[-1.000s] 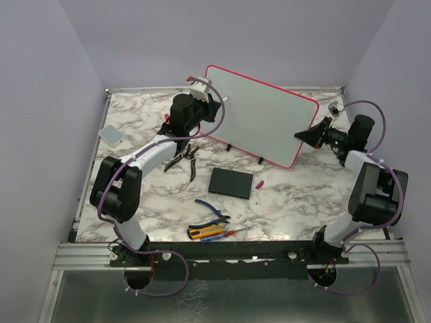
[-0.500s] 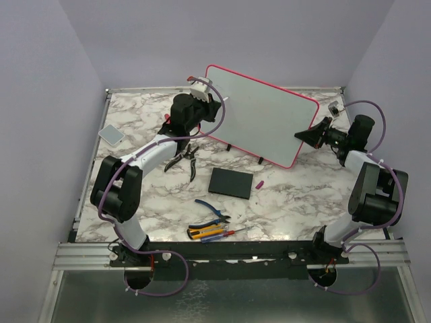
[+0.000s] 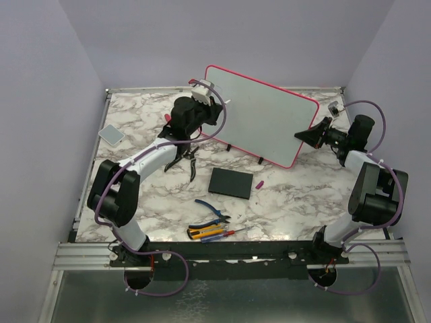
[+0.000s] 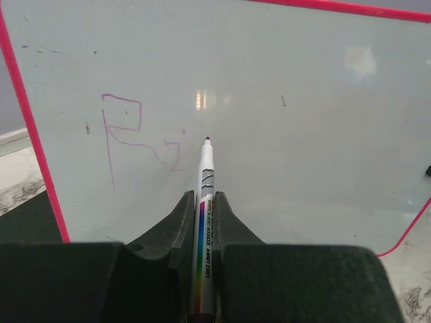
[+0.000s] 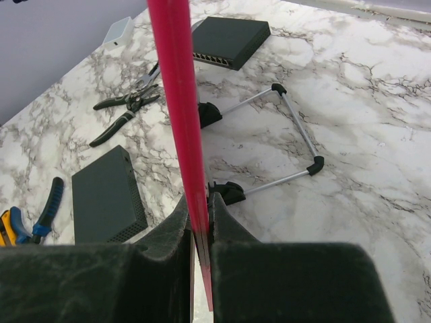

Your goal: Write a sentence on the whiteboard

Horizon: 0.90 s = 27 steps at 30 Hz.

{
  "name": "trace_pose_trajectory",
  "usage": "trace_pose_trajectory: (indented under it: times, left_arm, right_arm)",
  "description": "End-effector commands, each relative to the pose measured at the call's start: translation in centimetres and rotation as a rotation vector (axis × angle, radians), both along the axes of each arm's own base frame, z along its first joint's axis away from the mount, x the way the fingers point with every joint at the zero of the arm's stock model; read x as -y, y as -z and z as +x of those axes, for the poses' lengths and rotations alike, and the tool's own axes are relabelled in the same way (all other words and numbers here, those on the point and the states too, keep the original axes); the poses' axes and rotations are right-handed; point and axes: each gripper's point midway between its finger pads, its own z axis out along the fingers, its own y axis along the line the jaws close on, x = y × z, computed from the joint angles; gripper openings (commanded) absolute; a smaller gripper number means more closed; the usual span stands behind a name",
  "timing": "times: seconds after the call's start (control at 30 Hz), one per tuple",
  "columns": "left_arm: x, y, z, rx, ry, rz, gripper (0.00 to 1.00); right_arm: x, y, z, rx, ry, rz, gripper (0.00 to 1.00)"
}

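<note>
1. Whiteboard (image 3: 262, 111): standing tilted on the counter (image 3: 289, 195).
2. Left end effector (image 4: 203, 196): I am clamping a marker (image 4: 205, 168), tip pointing at the whiteboard, right of the sentence (image 4: 128, 138).
3. Right end effector (image 5: 199, 202): I am pinching the whiteboard's right edge.

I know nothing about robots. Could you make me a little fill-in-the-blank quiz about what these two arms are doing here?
1. The left gripper is shut on a ____.
2. The right gripper is shut on the ____'s pink-red frame.
3. The sentence on the board begins with the capital letter ____.

Missing words: marker; whiteboard; R.
</note>
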Motion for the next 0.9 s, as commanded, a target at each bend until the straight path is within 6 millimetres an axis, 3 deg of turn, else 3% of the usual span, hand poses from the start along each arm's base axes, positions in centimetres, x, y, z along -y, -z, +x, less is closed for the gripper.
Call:
trace_pose_trajectory:
  times: [0.0, 0.33, 0.87]
  left_arm:
    - [1.5, -1.1, -1.2, 0.025, 0.052, -0.014, 0.0]
    - [2.8, -0.7, -0.6, 0.023, 0.07, -0.009, 0.0]
    - [2.4, -0.2, 0.7, 0.023, 0.015, 0.006, 0.0]
  right_arm:
    - [0.7, 2.7, 0.6, -0.066, 0.079, -0.023, 0.01]
    - [0.7, 2.7, 0.5, -0.066, 0.078, -0.023, 0.0]
    - [0.7, 2.6, 0.6, -0.064, 0.078, -0.024, 0.01]
